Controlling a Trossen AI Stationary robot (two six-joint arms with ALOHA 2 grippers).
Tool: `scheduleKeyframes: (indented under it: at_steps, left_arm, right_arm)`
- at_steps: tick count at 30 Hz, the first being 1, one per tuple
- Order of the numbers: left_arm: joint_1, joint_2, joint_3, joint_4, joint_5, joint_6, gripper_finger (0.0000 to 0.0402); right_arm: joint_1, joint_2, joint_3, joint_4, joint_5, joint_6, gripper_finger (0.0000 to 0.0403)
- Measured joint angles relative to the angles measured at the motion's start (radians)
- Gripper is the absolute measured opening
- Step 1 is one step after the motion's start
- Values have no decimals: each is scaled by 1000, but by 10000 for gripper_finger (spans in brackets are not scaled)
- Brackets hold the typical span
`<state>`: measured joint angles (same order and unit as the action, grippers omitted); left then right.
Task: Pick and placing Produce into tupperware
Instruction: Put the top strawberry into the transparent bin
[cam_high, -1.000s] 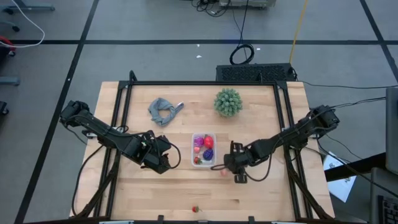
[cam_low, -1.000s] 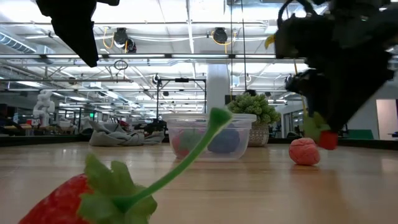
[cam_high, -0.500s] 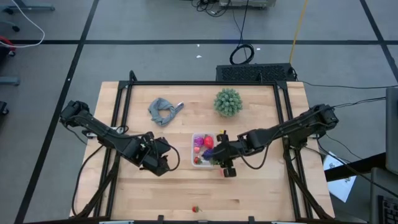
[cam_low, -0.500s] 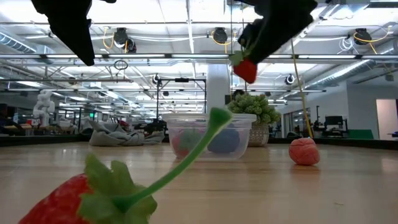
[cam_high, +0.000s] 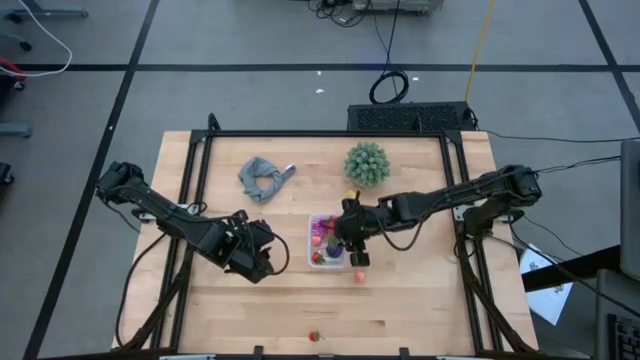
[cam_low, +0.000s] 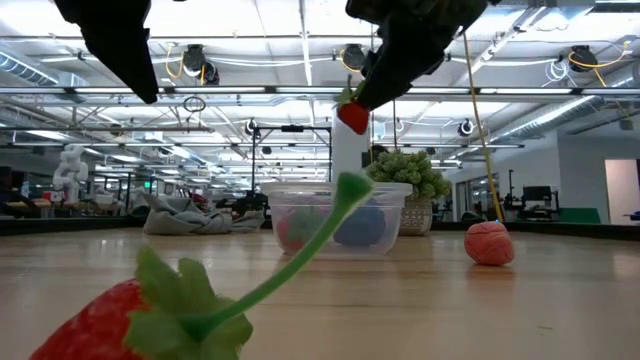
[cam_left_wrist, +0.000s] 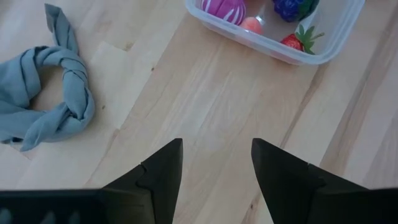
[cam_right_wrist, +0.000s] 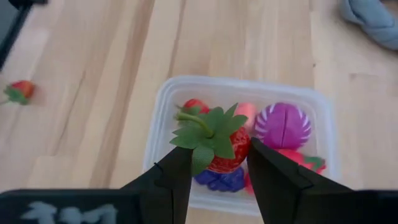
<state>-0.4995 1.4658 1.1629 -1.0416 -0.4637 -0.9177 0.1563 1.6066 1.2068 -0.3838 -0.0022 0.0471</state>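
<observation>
Red strawberry (cam_right_wrist: 225, 144) clamped in right jaws, above tupperware (cam_right_wrist: 166, 99)

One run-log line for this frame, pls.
right gripper: shut on strawberry, above tupperware | left gripper: open, empty, waiting beside tupperware | loose: strawberry at front edge

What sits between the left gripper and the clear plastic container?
Nothing: bare wooden table lies between the left gripper and the clear plastic container, in the left wrist view. The grey knotted cloth lies off to the side.
</observation>
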Motion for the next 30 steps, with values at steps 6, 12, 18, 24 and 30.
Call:
scheduleKeyframes:
  at_steps: [6,12,18,24,30]
  left_arm:
    - [0,0,0,0,0,23,198]
    - [1,0,0,-3,0,51,198]
    - [18,0,0,-4,-17,103,198]
    - [50,0,0,-11,-17,146,198]
    - [78,0,0,-107,-16,144,198]
  right_arm:
    - [-64,0,0,18,-45,-40,132]
    - [-100,0,1,7,-55,-77,132]
    - [-115,0,117,-132,-51,-115,132]
    - [-116,0,224,-237,-48,-118,132]
    - [-116,27,227,-320,-48,-69,132]
